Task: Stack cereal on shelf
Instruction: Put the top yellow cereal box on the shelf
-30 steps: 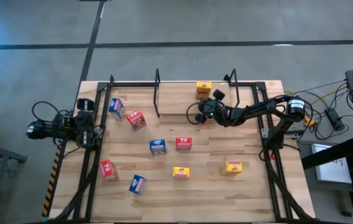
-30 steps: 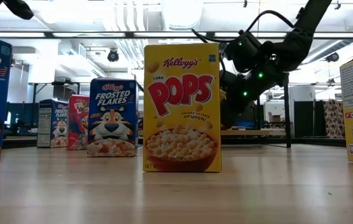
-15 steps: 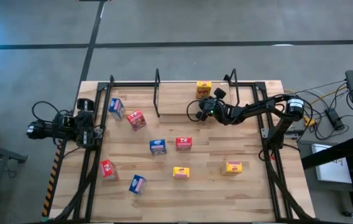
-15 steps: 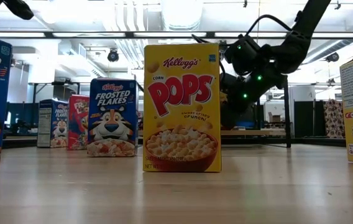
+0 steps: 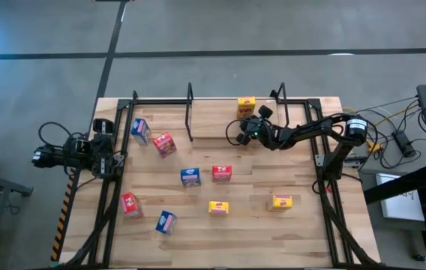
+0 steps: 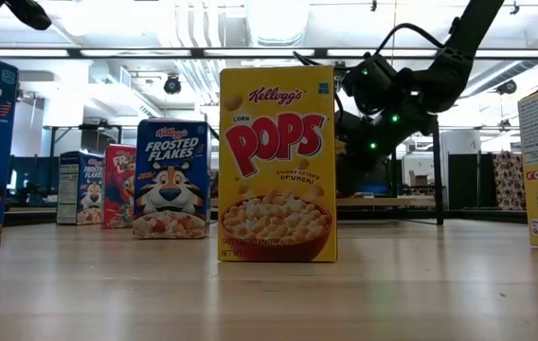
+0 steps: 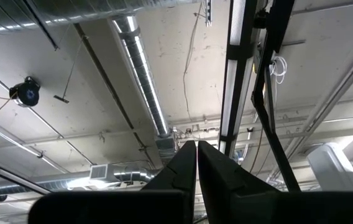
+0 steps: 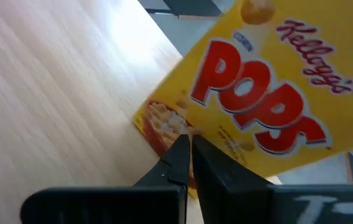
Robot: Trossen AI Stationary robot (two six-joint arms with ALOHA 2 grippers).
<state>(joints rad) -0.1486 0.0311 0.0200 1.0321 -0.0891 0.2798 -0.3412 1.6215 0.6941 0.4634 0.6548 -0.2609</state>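
A yellow cereal box [image 5: 246, 106] stands upright on the shelf [image 5: 213, 112], a light board inside a thin black frame at the table's far side. My right gripper [image 5: 250, 124] is shut just on its near side. In the right wrist view the shut gripper [image 8: 187, 142] points at the lower front of this box [image 8: 257, 106]. The other boxes stand scattered on the table: blue [image 5: 139, 130], red [image 5: 164, 144], blue [image 5: 190, 176], red [image 5: 222, 172], yellow [image 5: 218, 208]. My left gripper [image 7: 196, 146] is shut and waits at the table's left edge [image 5: 100, 156], pointing at the ceiling. My right gripper's shut fingertips [image 8: 181, 146] stand in front of the lower corner of the yellow box's printed face [image 8: 164, 124], coming level from the table's near side. I cannot tell whether they touch it. The box stands upright on the shelf board.
More boxes stand near the table's front: red [image 5: 129, 203], blue [image 5: 166, 221], yellow [image 5: 281, 201]. The shelf's upright black posts [image 5: 190, 94] rise beside the yellow box. In the low view a yellow box [image 6: 277, 163] and a blue one [image 6: 171, 178] stand close to the camera.
My right gripper has barely moved. Its fingers stay shut. The boxes have not moved.
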